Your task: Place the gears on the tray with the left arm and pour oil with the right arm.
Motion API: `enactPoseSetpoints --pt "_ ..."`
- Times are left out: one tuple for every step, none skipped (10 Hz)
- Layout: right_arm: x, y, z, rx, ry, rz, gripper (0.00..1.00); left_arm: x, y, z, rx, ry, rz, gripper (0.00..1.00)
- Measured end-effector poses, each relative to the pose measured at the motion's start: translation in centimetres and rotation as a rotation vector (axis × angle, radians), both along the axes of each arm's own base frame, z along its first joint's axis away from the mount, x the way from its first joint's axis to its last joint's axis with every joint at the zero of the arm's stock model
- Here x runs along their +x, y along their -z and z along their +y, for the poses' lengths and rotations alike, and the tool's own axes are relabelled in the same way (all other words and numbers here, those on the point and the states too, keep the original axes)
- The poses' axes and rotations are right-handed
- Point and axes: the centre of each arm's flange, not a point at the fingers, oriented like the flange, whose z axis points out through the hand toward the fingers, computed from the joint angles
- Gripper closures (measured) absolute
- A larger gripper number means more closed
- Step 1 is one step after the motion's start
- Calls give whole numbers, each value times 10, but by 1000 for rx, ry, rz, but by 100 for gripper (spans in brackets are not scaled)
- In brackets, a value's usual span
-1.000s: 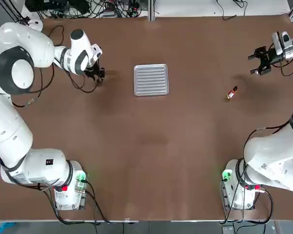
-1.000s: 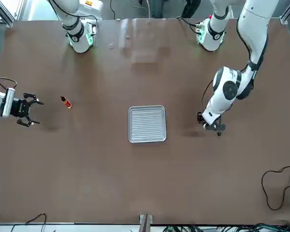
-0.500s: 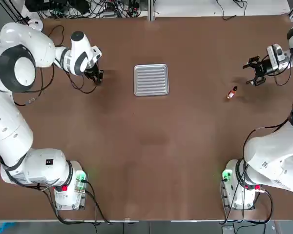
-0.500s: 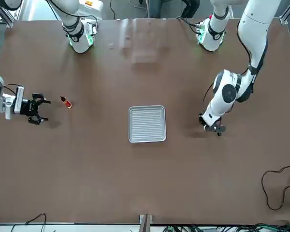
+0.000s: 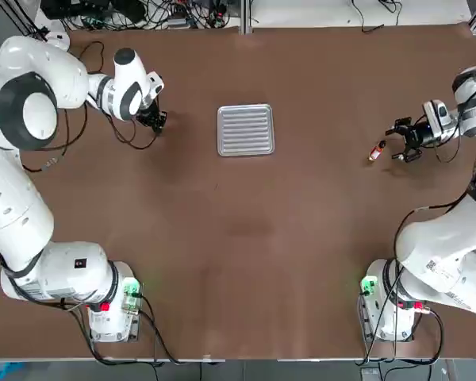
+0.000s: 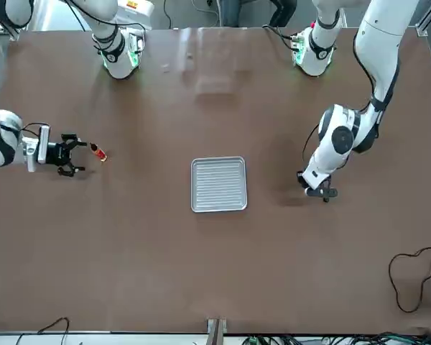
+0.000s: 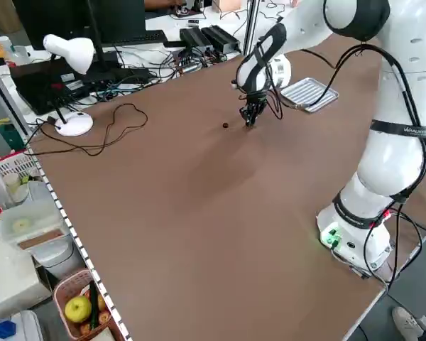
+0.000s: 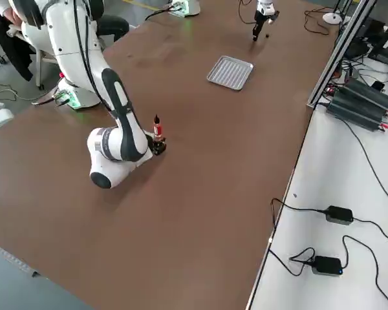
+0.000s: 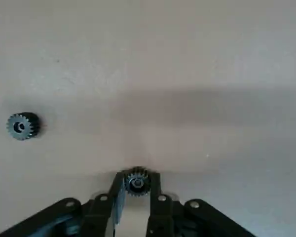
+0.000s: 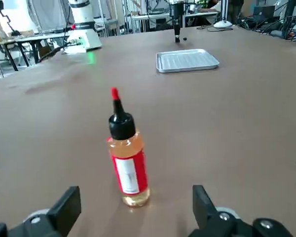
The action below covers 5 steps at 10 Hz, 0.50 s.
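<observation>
1. Two gears in play: we see one gear (image 9: 136,181) clamped between the left gripper (image 9: 136,190) fingers, low at the table (image 5: 246,238); the other gear (image 9: 22,126) lies loose just beside it.
2. Tray (image 5: 246,130) sits bare mid-table, apart from the left gripper, with open tabletop between them.
3. Right gripper (image 10: 133,210) hangs level, jaws spread wide and holding nothing, with the oil bottle (image 10: 126,158) upright just ahead between them.
4. Risk, left: the pinch lands on toothed edges and looks shallow, so the gear may twist out on the lift or carry.
5. Risk, right: the bottle is slim and tall; an off-centre finger could tip it before the jaws close.
6. Whether the clamped gear is off the table, we cannot tell.
7. Cables (image 7: 99,135) and a lamp (image 7: 67,57) lie at the left edge, clear of both paths.
</observation>
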Motion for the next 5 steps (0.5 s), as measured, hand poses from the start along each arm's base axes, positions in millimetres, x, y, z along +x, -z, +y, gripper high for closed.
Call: enactPoseSetpoints --pt "-3 3 2 5 -6 3 0 8 -8 -4 -7 -31 -21 76" --pt "-6 5 4 10 -12 0 0 17 -18 -16 -17 -63 -49 76" --pt "-7 6 5 11 -16 -5 0 25 -32 -39 -24 -87 -68 76" --pt "-9 9 8 12 -18 -4 0 31 -48 -69 -22 -111 -71 76" --pt "-11 13 11 15 -25 -8 0 34 -67 -105 -22 -139 -76 76"
